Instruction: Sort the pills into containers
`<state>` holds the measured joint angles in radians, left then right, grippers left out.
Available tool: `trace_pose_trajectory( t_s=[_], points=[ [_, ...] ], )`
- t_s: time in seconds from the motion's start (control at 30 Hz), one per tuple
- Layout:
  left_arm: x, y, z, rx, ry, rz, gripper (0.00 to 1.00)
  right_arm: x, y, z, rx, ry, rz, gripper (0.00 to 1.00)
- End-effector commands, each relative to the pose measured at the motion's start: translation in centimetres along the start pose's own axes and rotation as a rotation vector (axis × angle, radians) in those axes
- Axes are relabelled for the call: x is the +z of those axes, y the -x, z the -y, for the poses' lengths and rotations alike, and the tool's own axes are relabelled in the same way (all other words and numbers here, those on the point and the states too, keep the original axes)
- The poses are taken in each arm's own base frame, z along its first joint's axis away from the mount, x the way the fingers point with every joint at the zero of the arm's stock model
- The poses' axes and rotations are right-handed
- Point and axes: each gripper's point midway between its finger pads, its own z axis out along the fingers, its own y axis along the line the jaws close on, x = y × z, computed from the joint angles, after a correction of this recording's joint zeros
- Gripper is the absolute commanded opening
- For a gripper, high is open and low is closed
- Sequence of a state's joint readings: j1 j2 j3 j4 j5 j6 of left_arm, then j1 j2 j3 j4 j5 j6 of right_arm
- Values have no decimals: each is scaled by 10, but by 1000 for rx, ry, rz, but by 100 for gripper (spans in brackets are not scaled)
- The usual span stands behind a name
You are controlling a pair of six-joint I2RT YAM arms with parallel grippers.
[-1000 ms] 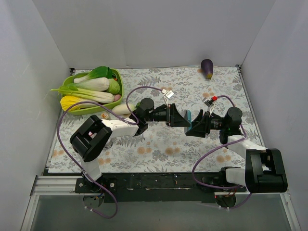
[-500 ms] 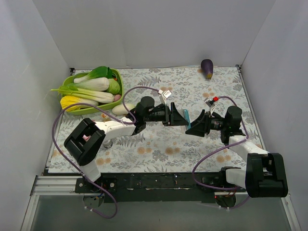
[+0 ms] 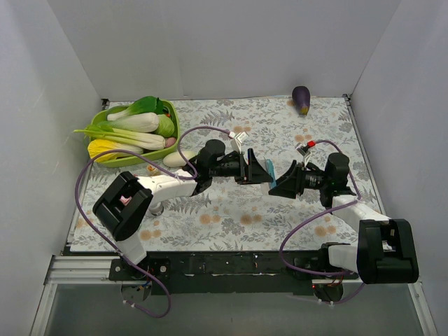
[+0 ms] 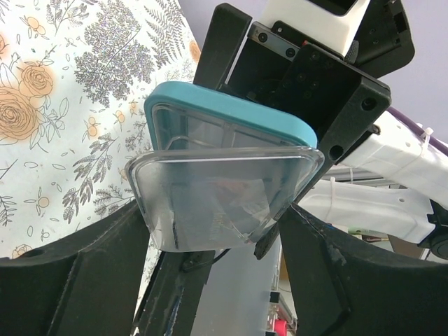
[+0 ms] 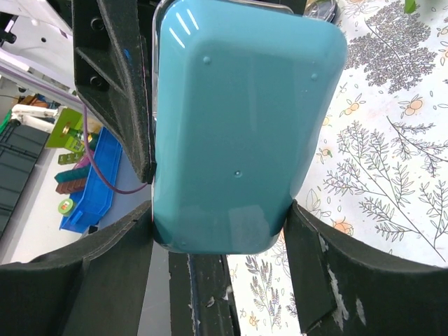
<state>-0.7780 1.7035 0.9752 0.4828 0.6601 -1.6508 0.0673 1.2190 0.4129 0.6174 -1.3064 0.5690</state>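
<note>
Where the desk (image 3: 231, 210) is ending at the far left: a green basket (image 3: 103, 117) is sitting in the rear corner, and leafy vegetables (image 3: 136, 120) are lying heaped in it.
Beside the basket: a pale long vegetable (image 3: 175, 158) is lying on the flowered cover, just at the basket's right side.
Left arm: it is reaching from the near left edge toward the middle of the desk.
Left end effector (image 4: 210, 224): its fingers are standing partly apart and pressing on opposite edges of the clear tray (image 4: 224, 189), so it is holding this tray up off the desk.
Clear tray: it is hanging in the air between the two end effectors, and its face is lying against the blue tray (image 5: 238, 126). What is inside it is too blurred to tell.
Blue tray: it is hanging over the middle of the desk, a little right of centre, and its smooth bottom is facing the right wrist camera.
Right end effector (image 5: 220, 224): its fingers are standing wide apart and gripping the blue tray by its two opposite sides.
Right arm: it is reaching from the near right edge toward the middle, facing the left arm.
Far right rear: a purple eggplant (image 3: 301, 99) is lying near the back wall, well apart from both trays.
</note>
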Motion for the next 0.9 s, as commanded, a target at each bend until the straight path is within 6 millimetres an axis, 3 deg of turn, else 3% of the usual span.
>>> trace_pose_trajectory(
  t_s=[0.0, 0.2, 0.53, 0.63, 0.87],
  points=[
    [-8, 31, 48, 0, -87, 94, 53, 5, 10, 0, -149, 10, -4, 76],
    [-6, 30, 31, -8, -5, 86, 52, 5, 12, 5, -175, -16, -2, 93],
    [-15, 27, -13, -27, 169, 67, 50, 2, 18, 10, -262, -50, -9, 98],
    [-22, 27, -35, -15, 263, 48, 49, 0, 20, 12, -300, -79, -26, 98],
    [-38, 8, -101, -10, 569, -93, 49, -12, 30, 26, -354, -178, -12, 98]
  ],
)
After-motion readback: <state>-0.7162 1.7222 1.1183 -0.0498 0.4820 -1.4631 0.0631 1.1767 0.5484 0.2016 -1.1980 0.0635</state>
